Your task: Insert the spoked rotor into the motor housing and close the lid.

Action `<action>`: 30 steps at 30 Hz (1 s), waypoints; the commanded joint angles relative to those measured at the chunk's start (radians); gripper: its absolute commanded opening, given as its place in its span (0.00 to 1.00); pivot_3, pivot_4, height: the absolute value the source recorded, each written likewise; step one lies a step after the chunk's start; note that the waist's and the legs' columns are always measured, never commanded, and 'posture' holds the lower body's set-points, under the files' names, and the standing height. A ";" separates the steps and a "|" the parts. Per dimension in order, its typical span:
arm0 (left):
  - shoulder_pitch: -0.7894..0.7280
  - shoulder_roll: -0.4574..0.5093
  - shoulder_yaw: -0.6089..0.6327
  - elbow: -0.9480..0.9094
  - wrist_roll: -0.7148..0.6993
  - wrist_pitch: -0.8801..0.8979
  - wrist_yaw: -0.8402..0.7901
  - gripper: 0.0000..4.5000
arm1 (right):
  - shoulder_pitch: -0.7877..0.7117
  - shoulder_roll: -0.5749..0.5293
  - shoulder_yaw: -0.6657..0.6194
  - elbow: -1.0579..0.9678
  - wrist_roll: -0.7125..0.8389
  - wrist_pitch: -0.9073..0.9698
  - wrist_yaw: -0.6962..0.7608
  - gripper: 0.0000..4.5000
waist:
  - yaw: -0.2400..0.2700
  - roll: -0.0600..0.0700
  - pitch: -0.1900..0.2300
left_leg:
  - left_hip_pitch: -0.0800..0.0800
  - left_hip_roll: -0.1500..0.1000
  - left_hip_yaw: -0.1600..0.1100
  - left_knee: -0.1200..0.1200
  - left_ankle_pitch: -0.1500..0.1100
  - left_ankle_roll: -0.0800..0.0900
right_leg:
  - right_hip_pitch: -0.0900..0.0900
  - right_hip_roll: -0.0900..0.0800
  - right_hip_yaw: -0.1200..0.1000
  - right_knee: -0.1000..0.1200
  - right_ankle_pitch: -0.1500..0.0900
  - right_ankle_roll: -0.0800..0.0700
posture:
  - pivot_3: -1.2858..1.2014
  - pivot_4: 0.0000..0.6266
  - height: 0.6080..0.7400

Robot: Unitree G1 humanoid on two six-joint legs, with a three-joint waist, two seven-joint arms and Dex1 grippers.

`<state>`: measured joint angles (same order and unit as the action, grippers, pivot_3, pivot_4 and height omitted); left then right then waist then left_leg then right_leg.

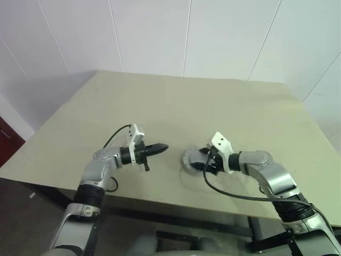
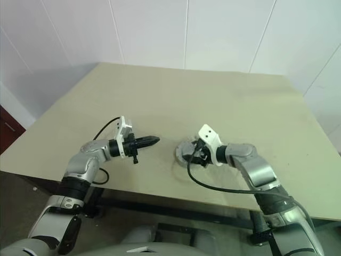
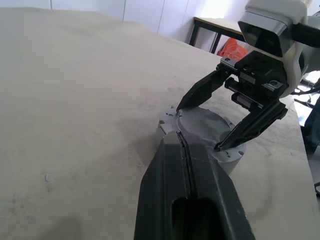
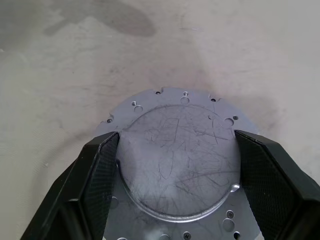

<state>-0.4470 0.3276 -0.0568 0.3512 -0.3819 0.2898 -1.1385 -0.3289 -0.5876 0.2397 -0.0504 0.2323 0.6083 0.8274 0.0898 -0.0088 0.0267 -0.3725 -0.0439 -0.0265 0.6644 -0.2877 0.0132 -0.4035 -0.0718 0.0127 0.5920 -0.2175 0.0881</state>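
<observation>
The left gripper (image 1: pixel 161 148) points level toward the right arm, fingers pressed together. The right gripper (image 1: pixel 205 162) angles downward near the desk's (image 1: pixel 160 101) front edge, fingers (image 4: pixel 97 170) spread wide.

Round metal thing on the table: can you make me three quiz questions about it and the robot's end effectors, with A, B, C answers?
1. Where is the round grey metal part?
A. On the floor
B. On the tan table, between the fingers of the right end effector
C. On a shelf

2. What colour are those fingers?
A. Black
B. Red
C. Yellow

3. How is the left end effector?
A. Wide open
B. Squeezing a ball
C. Shut, with nothing in it

Answers:
1 B: the right wrist view shows a finger on each side of the part.
2 A: both fingers look black there.
3 C: its fingers meet in a closed point above the bare table.
</observation>
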 commanded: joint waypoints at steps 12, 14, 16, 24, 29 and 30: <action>-0.058 -0.020 -0.024 -0.002 0.008 -0.018 -0.018 0.00 | 0.089 -0.022 0.034 0.148 -0.071 -0.029 -0.030 0.71 | 0.000 -0.001 -0.001 | 0.001 0.001 0.000 0.000 0.000 0.000 | 0.001 0.000 0.000 0.000 0.000 0.000 | 0.52 0.00 1.00; -0.077 -0.037 -0.060 0.014 0.029 -0.026 -0.035 0.00 | 0.085 -0.022 0.034 0.149 -0.068 -0.024 -0.027 0.71 | 0.001 -0.001 -0.001 | 0.001 0.001 0.000 0.000 0.000 0.000 | 0.001 0.000 0.000 0.000 0.000 0.000 | 0.52 0.00 1.00; -0.095 -0.054 -0.093 0.034 0.050 -0.032 -0.049 0.00 | 0.082 -0.022 0.032 0.147 -0.064 -0.017 -0.023 0.71 | 0.001 -0.001 -0.001 | 0.001 0.001 0.000 0.000 0.000 0.000 | 0.001 0.000 -0.001 0.000 0.000 0.000 | 0.52 0.00 1.00; -0.179 -0.140 -0.220 0.249 0.201 -0.161 -0.049 0.00 | 0.066 -0.022 0.028 0.142 -0.055 -0.001 -0.018 0.71 | 0.002 -0.002 -0.001 | 0.000 0.001 0.000 0.000 0.000 0.001 | 0.001 0.000 -0.001 0.000 -0.002 0.004 | 0.52 0.00 1.00; -0.238 -0.217 -0.213 0.419 0.259 -0.316 0.011 0.00 | 0.067 -0.017 0.029 0.127 -0.053 0.010 -0.018 0.71 | 0.008 -0.002 -0.001 | 0.001 0.001 0.000 0.001 0.000 0.000 | 0.002 0.000 -0.002 0.000 -0.002 0.004 | 0.52 0.00 1.00; -0.248 -0.233 -0.207 0.441 0.261 -0.336 0.016 0.00 | 0.067 -0.016 0.029 0.125 -0.053 0.011 -0.018 0.71 | 0.008 -0.002 -0.001 | 0.001 0.001 0.000 0.001 0.000 0.000 | 0.003 -0.001 -0.003 0.000 -0.003 0.004 | 0.52 0.00 1.00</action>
<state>-0.6617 0.1390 -0.2530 0.7694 -0.1375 -0.0050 -1.1456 -0.3075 -0.5861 0.2183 -0.0144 0.2419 0.5550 0.8329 0.0980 -0.0106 0.0255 -0.3717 -0.0429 -0.0261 0.6654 -0.2876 0.0134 -0.3992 -0.0752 0.0071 0.5911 -0.2203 0.0927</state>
